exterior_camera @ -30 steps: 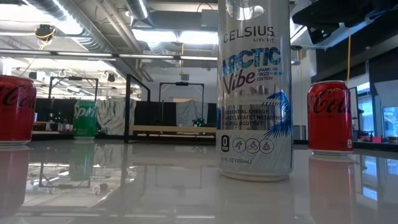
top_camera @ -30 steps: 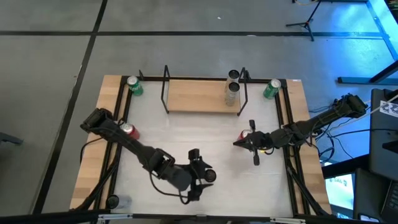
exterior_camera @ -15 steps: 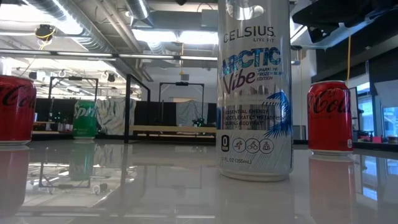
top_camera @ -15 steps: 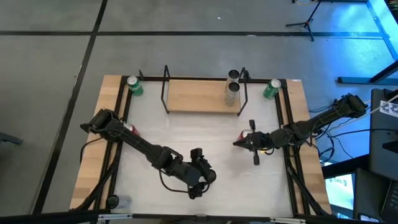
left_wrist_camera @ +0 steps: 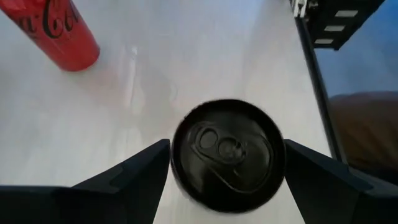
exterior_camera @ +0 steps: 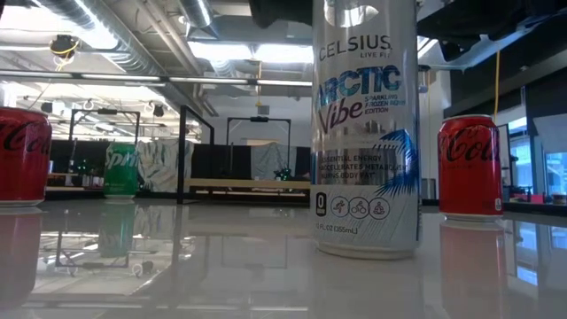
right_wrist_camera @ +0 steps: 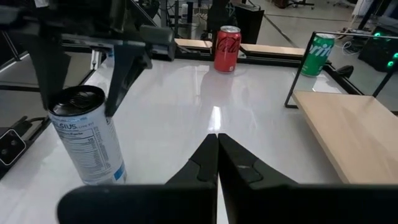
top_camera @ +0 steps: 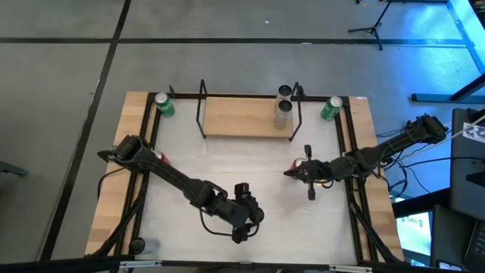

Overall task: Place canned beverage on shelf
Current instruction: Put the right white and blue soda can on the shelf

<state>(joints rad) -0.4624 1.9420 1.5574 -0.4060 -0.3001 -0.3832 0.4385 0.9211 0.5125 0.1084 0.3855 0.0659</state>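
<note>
With the left gripper (left_wrist_camera: 227, 171) open astride the tall can (left_wrist_camera: 227, 154) near the tabletop's front edge, an off-centre squeeze would probably topple it.

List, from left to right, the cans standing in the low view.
Red Coca-Cola can at the picture's left edge → green Sprite can farther back → tall silver Celsius can up close → second red Coca-Cola can.

1. Setting: robotics lab or workshop.
2. Evidence: exposed ceiling ducts (exterior_camera: 106, 27), taped concrete floor (top_camera: 61, 68), light stand (top_camera: 371, 23), monitor (top_camera: 413, 227) and cables beside the table (top_camera: 250, 163).
</note>
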